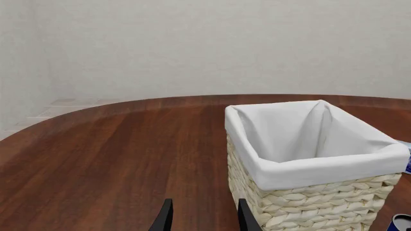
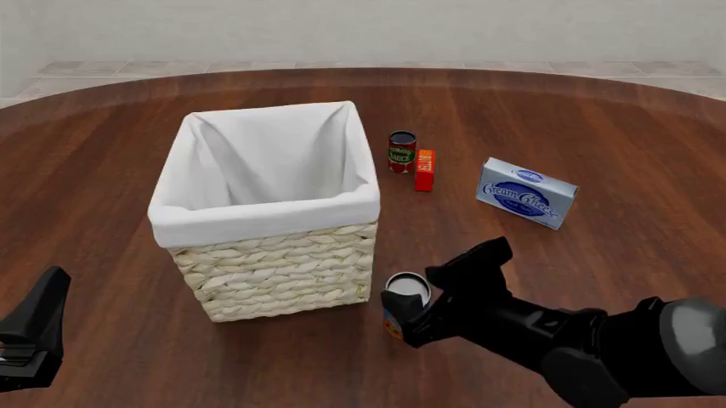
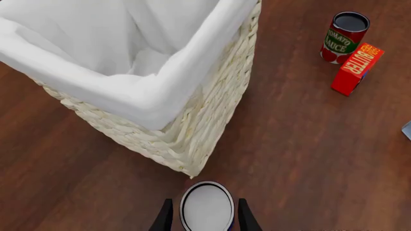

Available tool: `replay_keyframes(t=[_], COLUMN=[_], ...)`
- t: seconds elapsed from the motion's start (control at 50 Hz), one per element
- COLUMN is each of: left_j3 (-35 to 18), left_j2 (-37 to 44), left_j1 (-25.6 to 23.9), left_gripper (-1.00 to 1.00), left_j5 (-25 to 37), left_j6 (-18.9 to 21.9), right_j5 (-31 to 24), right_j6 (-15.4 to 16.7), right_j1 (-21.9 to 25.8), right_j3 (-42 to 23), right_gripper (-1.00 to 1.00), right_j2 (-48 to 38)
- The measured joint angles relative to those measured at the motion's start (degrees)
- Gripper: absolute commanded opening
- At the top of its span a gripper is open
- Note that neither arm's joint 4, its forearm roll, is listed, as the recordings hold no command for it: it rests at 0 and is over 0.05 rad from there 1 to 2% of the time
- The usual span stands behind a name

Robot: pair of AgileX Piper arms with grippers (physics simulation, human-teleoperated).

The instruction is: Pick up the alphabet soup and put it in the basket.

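Right gripper [image 3: 204,217]: fingers on either side of the alphabet soup [image 3: 206,208], close against its sides; firm contact cannot be told.
Soup: upright, long axis vertical, silver top upward, standing on the table [image 2: 102,153].
Basket [image 2: 272,272]: just ahead-left of the right gripper, beside the can.
Left gripper [image 1: 203,217]: parted, holding nothing, the basket corner just ahead of it.

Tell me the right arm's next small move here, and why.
Probably close the right gripper: its fingers already flank the alphabet soup, which stands on the table beside the basket. I can't tell whether they touch it yet. Lift only once it's gripped.
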State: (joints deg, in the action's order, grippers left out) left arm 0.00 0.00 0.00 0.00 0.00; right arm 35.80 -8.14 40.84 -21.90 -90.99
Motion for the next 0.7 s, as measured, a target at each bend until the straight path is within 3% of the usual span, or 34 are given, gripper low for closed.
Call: replay_keyframes(t=[0.7], left_j3=[0.00], left_j2=[0.00], left_j1=[0.00], left_gripper=[1.00], left_j5=[0.00], left_j6=[0.00], right_j5=[1.61], right_j6=[-0.65], right_j1=[0.22], right_j3=[0.10], right_gripper=[1.00], right_j2=[-2.05])
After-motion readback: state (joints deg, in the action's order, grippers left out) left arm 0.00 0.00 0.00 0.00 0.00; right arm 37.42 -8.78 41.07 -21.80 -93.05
